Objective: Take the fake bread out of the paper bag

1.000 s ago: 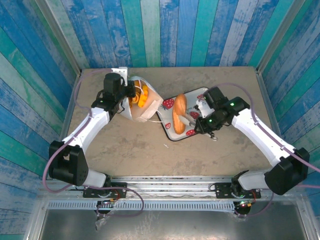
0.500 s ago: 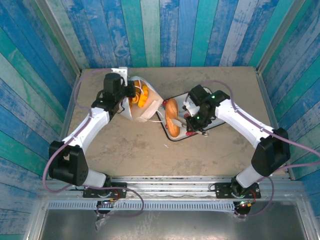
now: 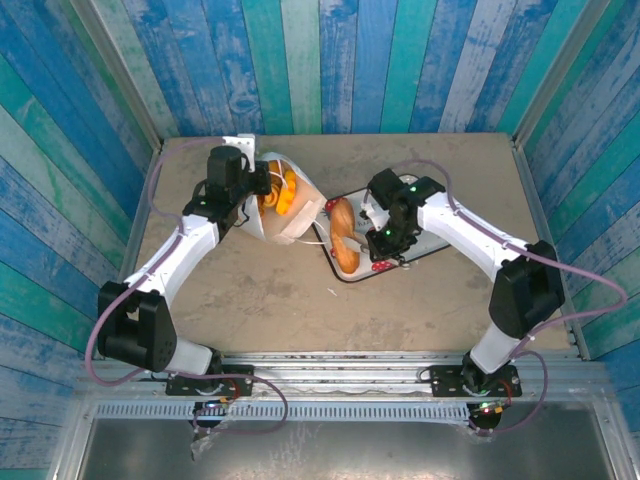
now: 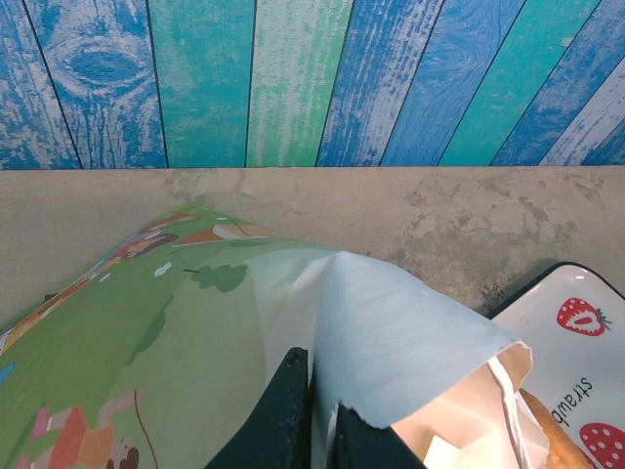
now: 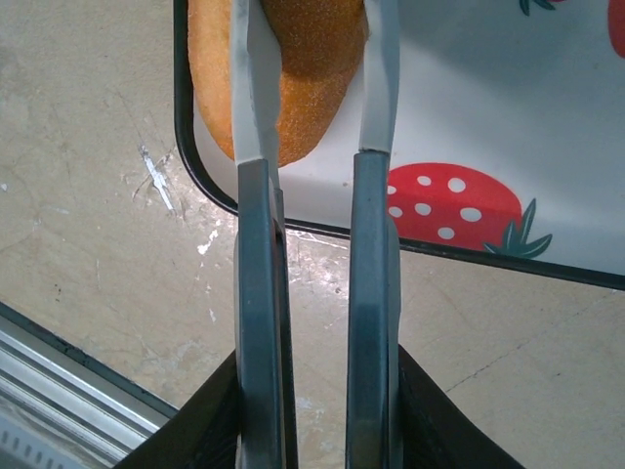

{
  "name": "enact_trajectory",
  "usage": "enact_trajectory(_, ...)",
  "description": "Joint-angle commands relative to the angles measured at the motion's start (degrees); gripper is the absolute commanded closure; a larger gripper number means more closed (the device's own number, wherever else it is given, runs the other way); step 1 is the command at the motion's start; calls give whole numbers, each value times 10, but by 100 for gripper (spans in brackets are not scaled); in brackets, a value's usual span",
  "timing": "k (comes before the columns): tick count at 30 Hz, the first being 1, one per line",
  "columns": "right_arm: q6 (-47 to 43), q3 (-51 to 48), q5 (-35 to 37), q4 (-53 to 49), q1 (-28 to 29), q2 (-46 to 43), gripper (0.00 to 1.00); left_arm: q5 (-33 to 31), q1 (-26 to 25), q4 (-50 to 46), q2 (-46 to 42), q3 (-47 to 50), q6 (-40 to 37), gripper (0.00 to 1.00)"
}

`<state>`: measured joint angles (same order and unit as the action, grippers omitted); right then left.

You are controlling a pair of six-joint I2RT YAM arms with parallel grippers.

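Left gripper (image 4: 314,376) is clenched on the bag's (image 4: 391,332) thin, creased paper rim. Orange croissants (image 3: 284,196) peek from its mouth, half hidden. Right gripper (image 5: 314,39) straddles the grainy, rounded loaf (image 5: 312,107) on the smooth strawberry tray (image 5: 469,88). Its fingertips are cut off, so pinching or loose, can't tell.

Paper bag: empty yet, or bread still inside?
Not empty. Top view shows orange croissants in the paper bag's open mouth; one loaf is out, over the tray.

Your tally, by kind
You have one paper bag (image 3: 292,218), one strawberry tray (image 5: 488,98) and one tan loaf (image 3: 345,245); the orange pastries (image 3: 284,196) are too bunched to count.
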<state>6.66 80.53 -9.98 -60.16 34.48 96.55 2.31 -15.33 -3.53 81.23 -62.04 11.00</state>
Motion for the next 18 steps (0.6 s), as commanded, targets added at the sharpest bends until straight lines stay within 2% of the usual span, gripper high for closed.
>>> enact_trajectory(1,-1,18,7,-3,13,16,62,9,0,19,-21,-18,3,90)
enact_trajectory(8,-3,27,1,2,12,26,55,5,0,16,-22,-18,0,91)
enact_trajectory(13,-1,27,3,2,13,18,47,7,0,15,-22,-18,-1,91)
enact_trajectory(18,-1,24,2,2,13,8,45,7,0,11,-20,-20,-2,91)
